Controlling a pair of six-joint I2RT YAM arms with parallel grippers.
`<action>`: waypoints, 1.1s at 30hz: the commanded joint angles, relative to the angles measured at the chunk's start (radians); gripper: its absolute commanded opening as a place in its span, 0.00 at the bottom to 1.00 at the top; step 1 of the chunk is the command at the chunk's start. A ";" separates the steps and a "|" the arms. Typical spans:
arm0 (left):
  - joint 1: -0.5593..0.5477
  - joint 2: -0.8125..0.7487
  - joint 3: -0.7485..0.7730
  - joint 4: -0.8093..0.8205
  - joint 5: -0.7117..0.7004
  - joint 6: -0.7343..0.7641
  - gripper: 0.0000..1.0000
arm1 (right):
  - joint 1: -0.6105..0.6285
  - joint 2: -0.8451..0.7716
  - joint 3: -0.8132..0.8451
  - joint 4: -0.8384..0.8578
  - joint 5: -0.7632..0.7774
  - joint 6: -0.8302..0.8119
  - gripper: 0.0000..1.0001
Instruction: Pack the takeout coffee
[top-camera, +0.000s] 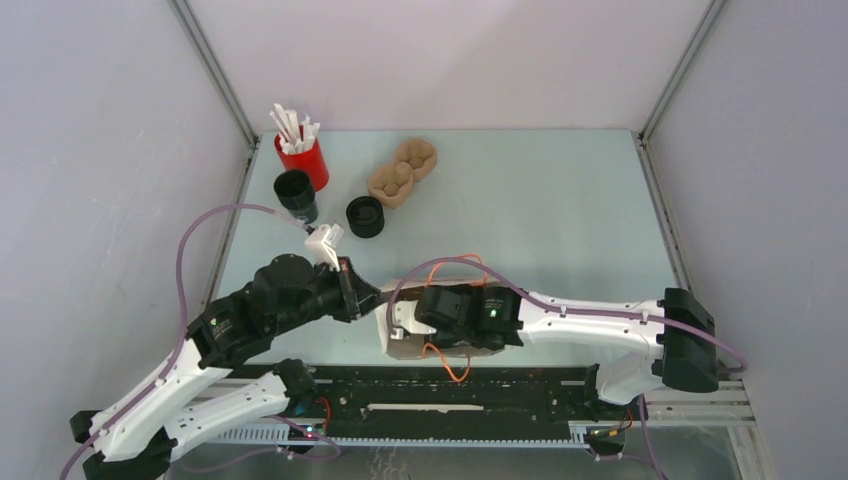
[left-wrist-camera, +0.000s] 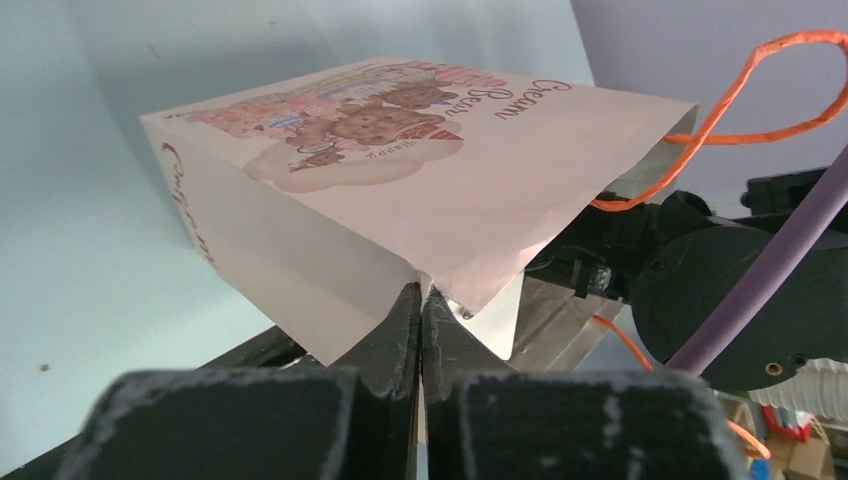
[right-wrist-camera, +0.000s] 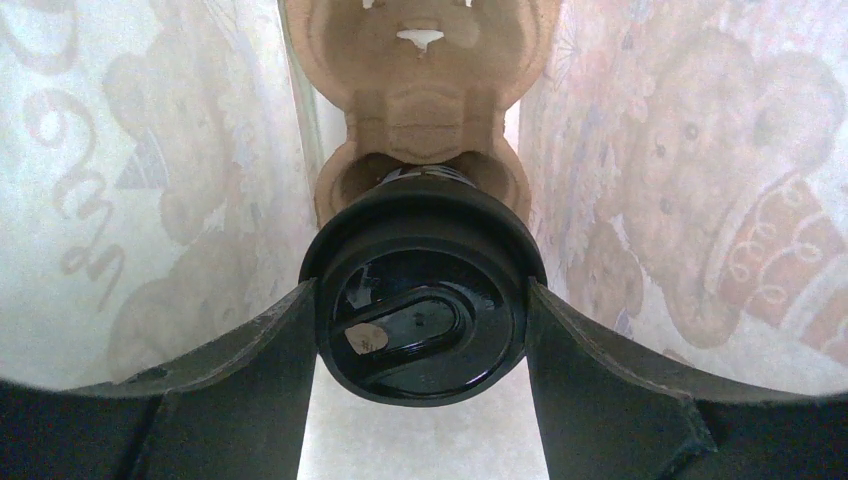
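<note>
The takeout coffee (right-wrist-camera: 425, 315), a black cup with a black round lid, sits in the near socket of a brown pulp cup carrier (right-wrist-camera: 420, 60) inside the paper bag (right-wrist-camera: 120, 200). My right gripper (right-wrist-camera: 420, 290) reaches into the bag, and its two fingers press on either side of the lid. The bag (left-wrist-camera: 380, 190), white outside with a teddy-bear print and orange handles, stands upright. My left gripper (left-wrist-camera: 420, 290) is shut on the bag's rim at its mouth. From above, the right wrist (top-camera: 465, 315) covers most of the bag (top-camera: 400, 345).
At the back left stand a red cup of white sticks (top-camera: 303, 160), an open black cup (top-camera: 296, 193) and a squat black round piece (top-camera: 365, 216). A second pulp carrier (top-camera: 402, 173) lies near them. Grey walls close in the table (top-camera: 560, 220).
</note>
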 joint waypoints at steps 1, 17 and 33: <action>-0.001 0.038 0.109 -0.034 -0.079 0.049 0.04 | -0.051 0.014 0.034 0.008 -0.071 -0.025 0.31; 0.007 0.220 0.322 -0.128 -0.281 0.231 0.47 | -0.221 0.071 0.088 -0.039 -0.325 -0.006 0.30; 0.007 0.155 0.335 -0.151 -0.428 0.332 0.72 | -0.366 0.247 0.247 -0.229 -0.618 0.014 0.31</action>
